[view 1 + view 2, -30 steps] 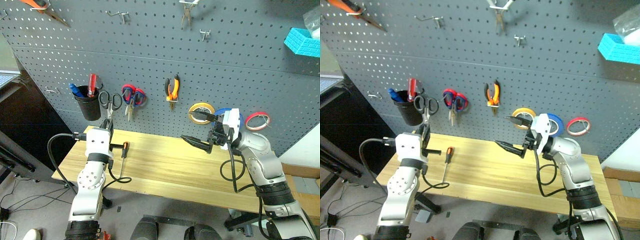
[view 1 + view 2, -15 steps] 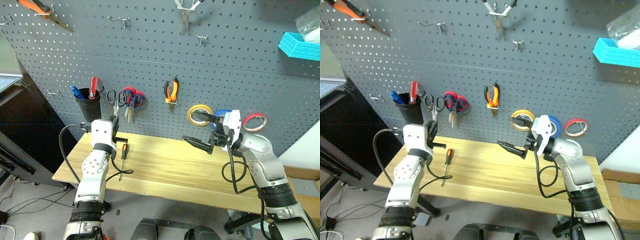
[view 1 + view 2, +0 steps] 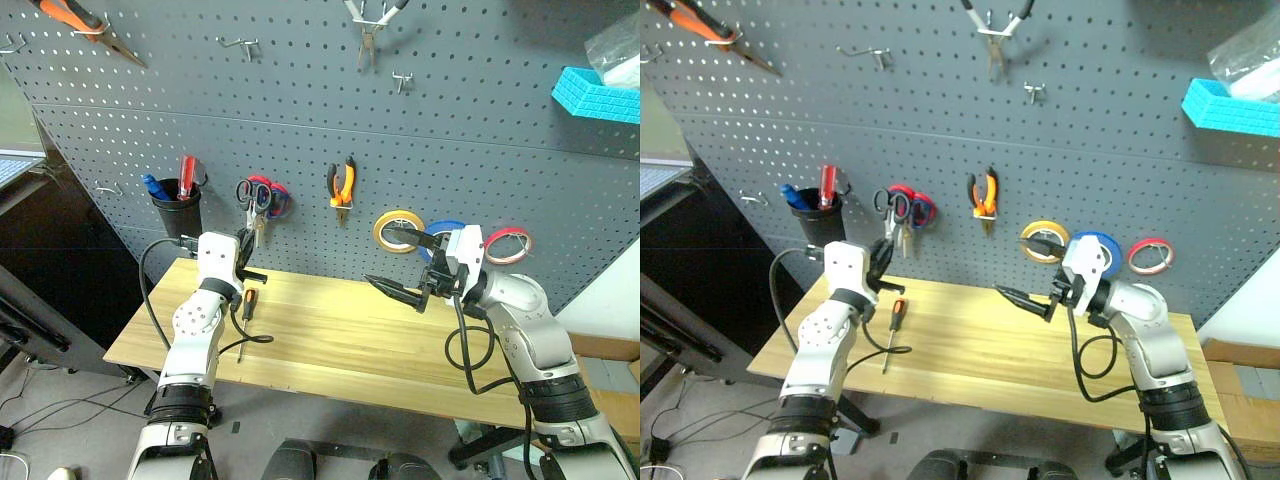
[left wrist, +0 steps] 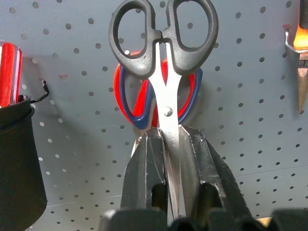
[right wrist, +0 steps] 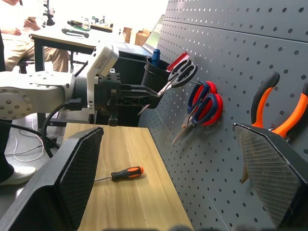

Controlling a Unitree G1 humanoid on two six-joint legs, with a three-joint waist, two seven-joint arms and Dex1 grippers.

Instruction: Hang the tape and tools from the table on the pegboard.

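Left claw (image 4: 166, 159) clamped shut; right claw (image 3: 400, 265) spread wide.

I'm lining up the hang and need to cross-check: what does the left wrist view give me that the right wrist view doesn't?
Left wrist: the left gripper's fingers clamped on the blades of the slim black-handled scissors, head-on.
Right wrist: the small orange-and-black-handled screwdriver lying on the light wooden table, and the orange-handled pliers hanging.
Both: the red-and-blue-handled scissors, black cup and dark grey pegboard.

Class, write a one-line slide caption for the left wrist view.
Left gripper holds black-handled scissors by the blades, handles up, before red-and-blue scissors on the pegboard.
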